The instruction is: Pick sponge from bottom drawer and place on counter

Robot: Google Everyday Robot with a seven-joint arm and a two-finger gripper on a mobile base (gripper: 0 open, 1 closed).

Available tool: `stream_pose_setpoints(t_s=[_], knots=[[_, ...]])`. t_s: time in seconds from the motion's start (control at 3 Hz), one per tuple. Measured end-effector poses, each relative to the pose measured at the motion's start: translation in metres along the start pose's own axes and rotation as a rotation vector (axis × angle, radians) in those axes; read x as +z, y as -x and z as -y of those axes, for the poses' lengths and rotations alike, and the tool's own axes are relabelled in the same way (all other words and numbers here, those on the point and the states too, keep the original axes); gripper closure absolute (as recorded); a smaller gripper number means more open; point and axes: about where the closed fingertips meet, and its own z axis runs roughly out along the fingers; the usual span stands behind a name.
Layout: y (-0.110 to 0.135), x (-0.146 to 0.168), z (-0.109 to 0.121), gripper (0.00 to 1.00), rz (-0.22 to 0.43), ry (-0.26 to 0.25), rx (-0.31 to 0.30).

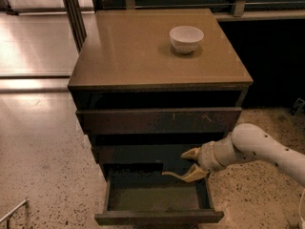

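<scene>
The bottom drawer (pixel 158 217) is pulled out, and the part of its olive-grey floor that I can see is bare. The sponge is not visible; the back of the drawer is in shadow under the drawer above. My gripper (pixel 174 165) hangs over the rear right of the open drawer, just below the middle drawer front. Its tan fingers (pixel 190 152) are spread apart with nothing between them. The white arm comes in from the right. The tan counter (pixel 138 51) tops the cabinet.
A white bowl (pixel 186 38) stands on the counter at the back right. The two upper drawers (pixel 159 120) are slightly pulled out. Speckled floor lies on both sides of the cabinet. A metal post (pixel 72 13) stands at the back left.
</scene>
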Motion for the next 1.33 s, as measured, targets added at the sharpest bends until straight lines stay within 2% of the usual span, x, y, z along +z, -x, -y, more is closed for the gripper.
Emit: stream_pose_setpoints(t_s=[0.33,0.67,1.0,1.33], knots=[[0.055,-0.058,-0.01,1.0,-0.047,0.026,0.015],[0.055,-0.057,-0.01,1.0,-0.046,0.027,0.015],[0.058,-0.06,-0.01,1.0,-0.055,0.051,0.019],[0.091,-0.089,-0.011,1.0,-0.058,0.068,0.024]])
